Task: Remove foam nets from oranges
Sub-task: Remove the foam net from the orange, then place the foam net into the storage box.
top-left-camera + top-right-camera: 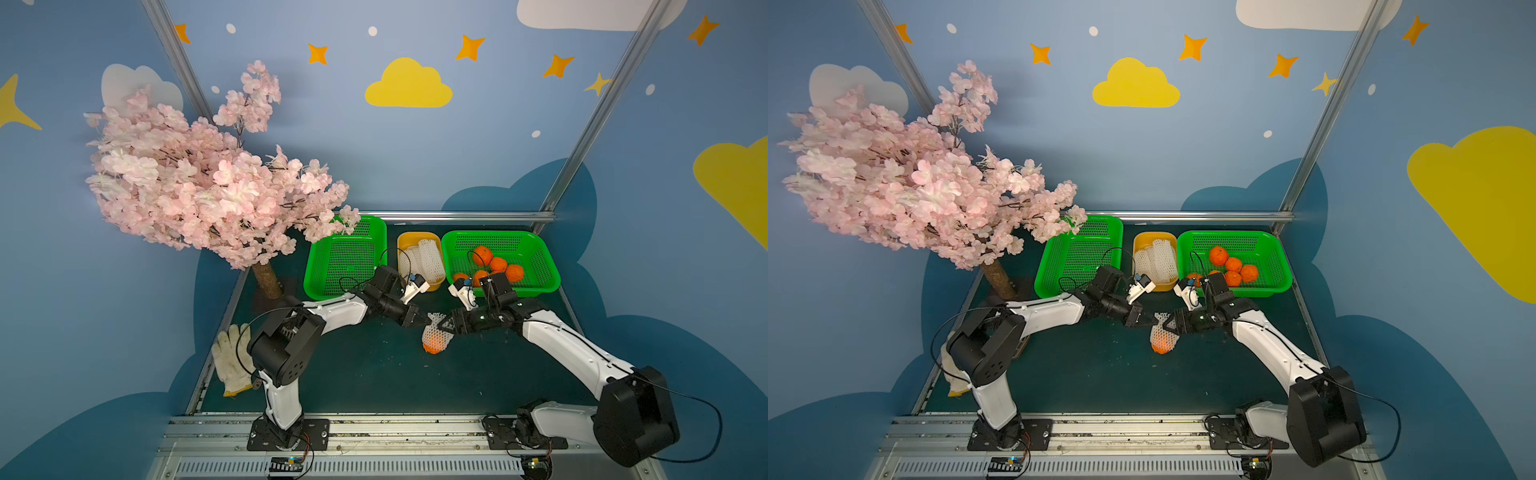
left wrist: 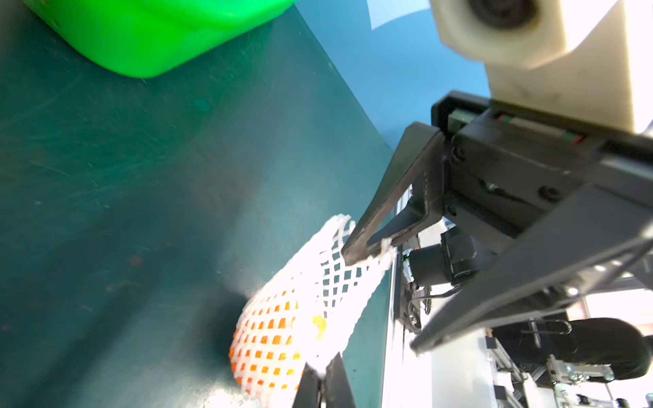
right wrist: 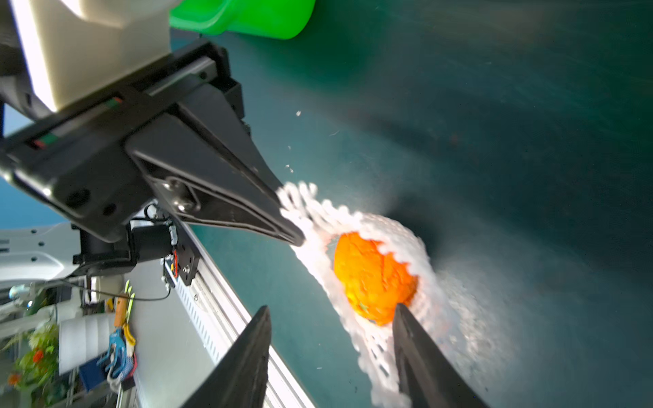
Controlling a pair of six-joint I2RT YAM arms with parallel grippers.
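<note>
Green mat (image 1: 374,374): left gripper (image 1: 424,322) pinches the net (image 1: 435,332) shut, right gripper (image 1: 448,325) is open. I'd grab the orange (image 1: 433,348) low, then pull apart slowly.

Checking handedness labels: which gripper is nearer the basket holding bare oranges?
Right. The right gripper sits just before that basket; the left gripper lies farther, across the netted orange.

Blue walls (image 1: 415,166), yellow cloud (image 1: 408,85), orange stars (image 1: 318,54); pink blossom tree (image 1: 187,187); dark green tabletop (image 1: 374,382).
</note>
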